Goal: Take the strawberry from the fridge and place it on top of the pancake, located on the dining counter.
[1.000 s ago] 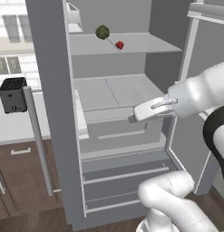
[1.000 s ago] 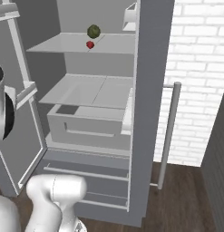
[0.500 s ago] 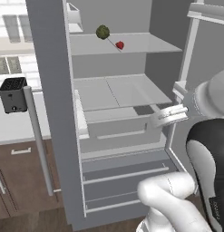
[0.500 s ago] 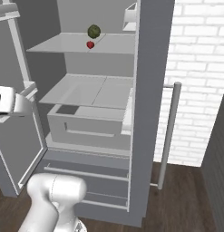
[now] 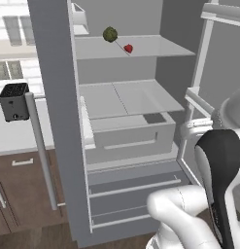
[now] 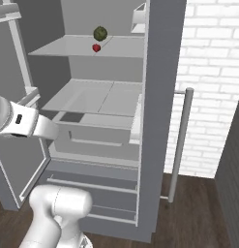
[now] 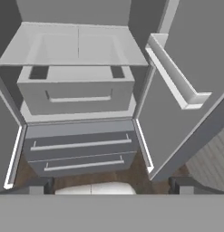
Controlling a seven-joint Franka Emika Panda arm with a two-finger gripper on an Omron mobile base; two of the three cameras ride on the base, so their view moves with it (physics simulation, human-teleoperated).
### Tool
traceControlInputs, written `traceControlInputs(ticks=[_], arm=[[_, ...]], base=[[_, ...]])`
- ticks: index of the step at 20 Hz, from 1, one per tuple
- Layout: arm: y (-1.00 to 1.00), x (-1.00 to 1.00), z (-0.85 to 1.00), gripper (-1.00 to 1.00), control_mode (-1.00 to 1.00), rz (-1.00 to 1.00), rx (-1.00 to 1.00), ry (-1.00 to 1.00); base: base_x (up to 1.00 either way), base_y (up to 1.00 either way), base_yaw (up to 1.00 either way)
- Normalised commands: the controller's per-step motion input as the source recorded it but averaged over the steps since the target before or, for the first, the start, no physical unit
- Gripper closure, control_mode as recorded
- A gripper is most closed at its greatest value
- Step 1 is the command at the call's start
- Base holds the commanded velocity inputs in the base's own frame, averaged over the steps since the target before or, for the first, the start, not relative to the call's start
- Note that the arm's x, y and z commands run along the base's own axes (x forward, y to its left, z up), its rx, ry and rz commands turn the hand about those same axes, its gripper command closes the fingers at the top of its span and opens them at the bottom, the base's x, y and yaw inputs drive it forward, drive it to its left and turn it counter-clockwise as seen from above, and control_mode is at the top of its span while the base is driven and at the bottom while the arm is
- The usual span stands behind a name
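Observation:
The strawberry (image 5: pixel 128 48) (image 6: pixel 96 47) is a tiny red berry on the upper shelf of the open fridge (image 5: pixel 53 97) (image 6: pixel 157 97) (image 7: pixel 79 149). My gripper (image 7: pixel 111 186) is open and holds nothing. Its two dark fingertips (image 7: pixel 41 186) stand wide apart at the bottom of the hand view. It hangs outside the fridge, in front of the open right door, well below the strawberry's shelf and facing the middle drawer and lower drawers. In the left base view the hand (image 5: pixel 189 129) shows beside the right door. The pancake and the dining counter are out of view.
A dark green bumpy ball (image 5: pixel 110 34) (image 6: pixel 100 33) sits just behind the strawberry. A pale drawer (image 5: pixel 126 133) (image 7: pixel 77 90) sticks out under the middle shelf. The open door's shelf (image 7: pixel 177 77) juts in at the right. A black toaster (image 5: pixel 14 99) stands on the left counter, and a brick wall (image 6: pixel 213 72) is at the right.
My hand has drawn back to the right and slightly down, away from the fridge's inside. The gripper stays open, and the strawberry has not moved.

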Motion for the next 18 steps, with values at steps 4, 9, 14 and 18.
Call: traceControlInputs(ticks=[4, 9, 14, 18], arm=[[-0.02, 0.0, -0.07, -1.0, -1.0, 0.0, 0.04, 0.02], [0.0, 0.0, -0.01, -1.0, -1.0, 0.0, 0.0, 0.01], [0.0, 0.06, 0.0, -1.0, 1.0, 0.0, 0.0, 0.01], [0.0, 0.0, 0.0, -1.0, 1.0, 0.0, 0.0, 0.0]], base=[[0.0, 0.0, 0.0], [0.0, 0.0, 0.0], [0.49, 0.04, -0.01], [0.66, 0.14, -0.02]])
